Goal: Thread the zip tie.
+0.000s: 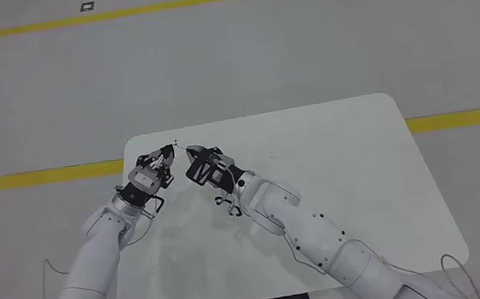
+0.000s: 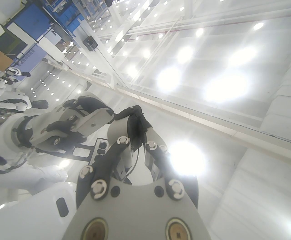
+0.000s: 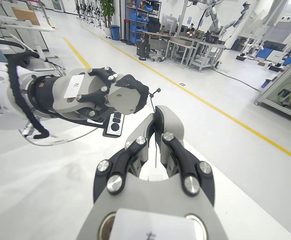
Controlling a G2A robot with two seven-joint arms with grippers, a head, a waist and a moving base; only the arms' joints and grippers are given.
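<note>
A thin black zip tie is held in the air between both grippers, above the far left corner of the white table. My right gripper is shut on its strap, and the loose tail hangs down between the fingers. My left gripper, with black padded fingertips, is shut on the strap just below the head, which sticks out past the pads. In the top view the left gripper and right gripper are a small gap apart. The right gripper sits close beside the left fingertips.
The table's far edge and left edge lie right under the grippers, with grey floor and a yellow line beyond. The table's middle and right side are bare. Workbenches stand far off in the hall.
</note>
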